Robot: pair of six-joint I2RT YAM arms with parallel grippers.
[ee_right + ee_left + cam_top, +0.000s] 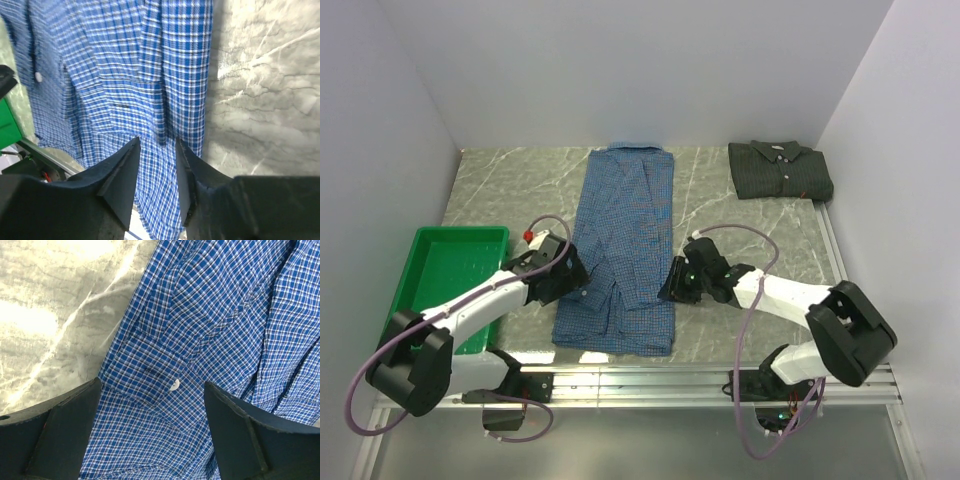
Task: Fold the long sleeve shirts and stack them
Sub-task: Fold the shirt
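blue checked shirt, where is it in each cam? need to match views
Top external: blue checked shirt in the centre of frame, lengthwise, collar at the top.
Left wrist: fills the right and bottom of frame.
Right wrist: fills the left and centre.
Shared landmark: marbled table beside the shirt's edge, in all three.

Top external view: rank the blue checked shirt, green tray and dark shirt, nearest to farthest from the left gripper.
1. Blue checked shirt, its left edge right at the left gripper.
2. Green tray, to the gripper's left.
3. Dark shirt, far back right corner.
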